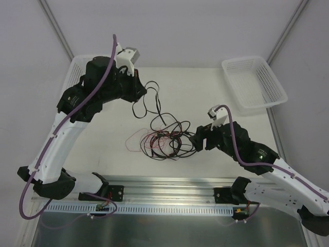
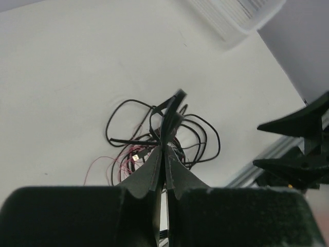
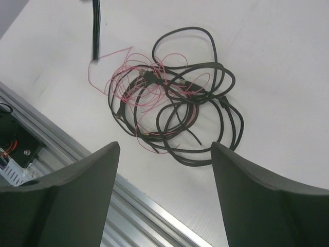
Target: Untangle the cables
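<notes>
The cables (image 1: pixel 164 136) lie as a loose tangle of black cords and thin pink wires in the middle of the table. One black cord (image 1: pixel 153 105) hangs free from my left gripper (image 1: pixel 148 92), which is shut on it. The left wrist view shows that cord (image 2: pixel 172 110) leaving the pinched fingertips, with the tangle (image 2: pixel 149 144) below. My right gripper (image 1: pixel 194 140) hangs open just right of the tangle. In the right wrist view nothing sits between its fingers (image 3: pixel 97 170), and the cables (image 3: pixel 175 103) lie beyond them.
A white basket (image 1: pixel 254 82) stands at the back right, seen also as the basket (image 2: pixel 236 15) in the left wrist view. A second basket (image 1: pixel 77 69) sits behind the left arm. An aluminium rail (image 1: pixel 169 188) runs along the near edge.
</notes>
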You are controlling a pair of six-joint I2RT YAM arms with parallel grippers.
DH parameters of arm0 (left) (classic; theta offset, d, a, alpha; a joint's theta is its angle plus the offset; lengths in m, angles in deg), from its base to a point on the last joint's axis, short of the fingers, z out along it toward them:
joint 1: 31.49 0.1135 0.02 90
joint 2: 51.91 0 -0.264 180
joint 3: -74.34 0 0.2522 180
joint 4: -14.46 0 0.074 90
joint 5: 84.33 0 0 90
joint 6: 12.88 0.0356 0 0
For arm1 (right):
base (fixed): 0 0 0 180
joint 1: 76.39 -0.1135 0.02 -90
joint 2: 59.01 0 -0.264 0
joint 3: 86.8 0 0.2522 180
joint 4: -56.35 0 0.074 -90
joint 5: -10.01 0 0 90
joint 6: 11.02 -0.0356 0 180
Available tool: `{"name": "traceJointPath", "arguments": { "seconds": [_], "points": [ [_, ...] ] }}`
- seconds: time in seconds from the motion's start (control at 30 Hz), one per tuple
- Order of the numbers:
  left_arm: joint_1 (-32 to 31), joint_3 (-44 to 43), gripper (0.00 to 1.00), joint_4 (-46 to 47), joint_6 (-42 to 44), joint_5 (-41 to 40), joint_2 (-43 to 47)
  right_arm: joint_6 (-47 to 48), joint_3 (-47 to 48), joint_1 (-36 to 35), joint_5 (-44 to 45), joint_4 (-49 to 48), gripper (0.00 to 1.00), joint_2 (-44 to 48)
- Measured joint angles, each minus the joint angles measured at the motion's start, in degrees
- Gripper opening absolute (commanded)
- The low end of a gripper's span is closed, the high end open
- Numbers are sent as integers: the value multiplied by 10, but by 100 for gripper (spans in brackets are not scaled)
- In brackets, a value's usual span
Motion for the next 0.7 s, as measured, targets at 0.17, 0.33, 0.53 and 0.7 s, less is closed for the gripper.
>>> {"name": "traceJointPath", "arguments": {
  "seconds": [0.17,0.33,0.53,0.7],
  "points": [
    [-40,44,0,4,36,47,-5,34,35,0,-31,0,84,-1],
    [-71,108,0,4,60,76,-23,84,84,0,-60,-2,97,-14],
    [-130,132,0,-2,93,94,-37,149,121,0,-121,-21,97,-50],
    [-153,132,0,-2,122,117,-35,199,130,0,-155,-37,97,-96]
  ]
}}
